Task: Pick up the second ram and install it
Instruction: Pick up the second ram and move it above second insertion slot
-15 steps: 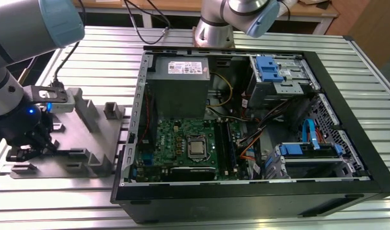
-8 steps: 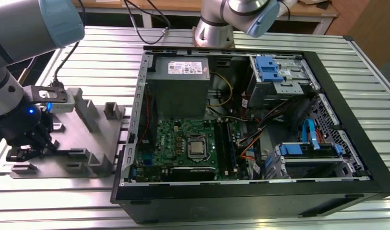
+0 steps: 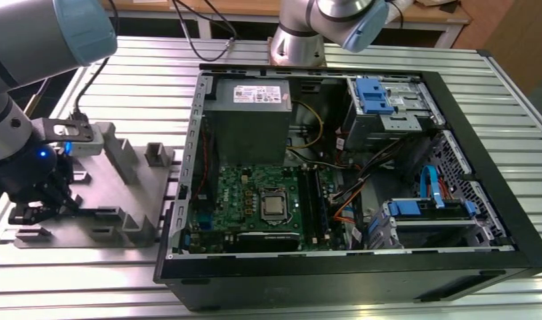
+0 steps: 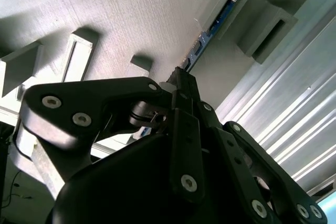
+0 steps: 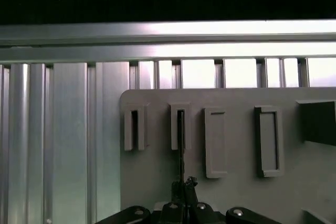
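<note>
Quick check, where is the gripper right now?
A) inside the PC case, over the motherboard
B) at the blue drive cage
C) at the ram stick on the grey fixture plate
C: in the exterior view the gripper is down on the grey fixture plate, and the first wrist view shows the ram stick right at it.

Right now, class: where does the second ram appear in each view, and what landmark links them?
Exterior view: too small to tell; gripper down on grey fixture plate, exterior view's left.
Second wrist view: second ram, blue-edged strip leading from the gripper.
First wrist view: thin dark line between gripper and slotted block.
Shared landmark: the grey fixture plate.
</note>
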Robot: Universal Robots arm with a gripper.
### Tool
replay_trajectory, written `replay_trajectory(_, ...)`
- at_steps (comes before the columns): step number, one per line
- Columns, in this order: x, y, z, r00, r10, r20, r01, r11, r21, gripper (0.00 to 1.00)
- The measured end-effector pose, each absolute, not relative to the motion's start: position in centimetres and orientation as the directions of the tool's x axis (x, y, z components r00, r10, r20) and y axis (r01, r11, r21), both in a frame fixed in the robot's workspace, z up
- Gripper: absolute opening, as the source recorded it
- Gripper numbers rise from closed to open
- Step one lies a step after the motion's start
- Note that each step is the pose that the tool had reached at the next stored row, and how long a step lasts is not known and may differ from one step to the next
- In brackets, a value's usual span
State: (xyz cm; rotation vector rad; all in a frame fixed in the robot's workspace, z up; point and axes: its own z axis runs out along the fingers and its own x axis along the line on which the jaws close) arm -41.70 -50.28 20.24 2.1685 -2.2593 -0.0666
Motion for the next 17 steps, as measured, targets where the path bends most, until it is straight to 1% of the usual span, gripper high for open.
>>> replay_trajectory(17, -41.70, -50.28, 20.46, -0.029, -0.999, -0.023, -0.999, 0.029, 0.037, 0.08)
